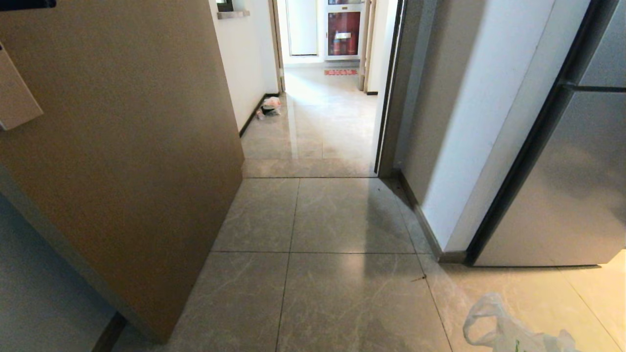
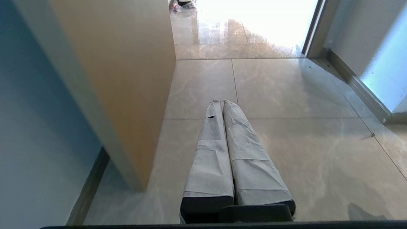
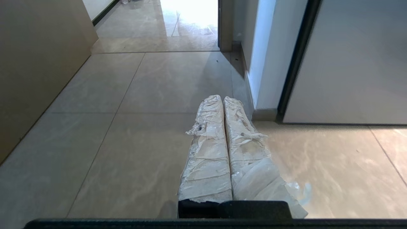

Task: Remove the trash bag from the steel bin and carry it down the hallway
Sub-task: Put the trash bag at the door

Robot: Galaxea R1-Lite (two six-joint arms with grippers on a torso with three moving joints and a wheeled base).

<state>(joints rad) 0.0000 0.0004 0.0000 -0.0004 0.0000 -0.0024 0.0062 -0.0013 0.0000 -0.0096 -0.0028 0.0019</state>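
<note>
Both end effectors pressed together: left end effector (image 2: 221, 101) empty, right end effector (image 3: 221, 97) pinching trash bag (image 1: 508, 330) | step: carrying | next: drive through doorway into hallway (image 1: 320, 112)

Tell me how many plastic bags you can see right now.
2. The trash bag hangs at the head view's lower right, caught in the shut right gripper. A second bag lies far down the hallway floor by the left wall. Others may be hidden.
</note>
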